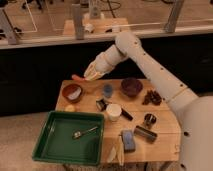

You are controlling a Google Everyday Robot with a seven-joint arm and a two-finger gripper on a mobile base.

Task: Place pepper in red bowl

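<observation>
The gripper [86, 76] hangs over the far left part of the table [165, 131], and its fingers are clenched on the pepper [78, 78], which sticks out from them to the left as a thin orange-red piece. The red bowl [72, 92] stands just below and a little to the left of the gripper, near the table edge, with a whitish patch inside. The darker maroon bowl [131, 86] is well apart to the right of the gripper, and the small blue cup [107, 90] is between them, lower right of the fingers. The pepper looks light and small, probably smooth and a bit slippery, so a hold across its middle or thick end seems safest; now it appears held at one end. It should drop into the bowl without damage.
</observation>
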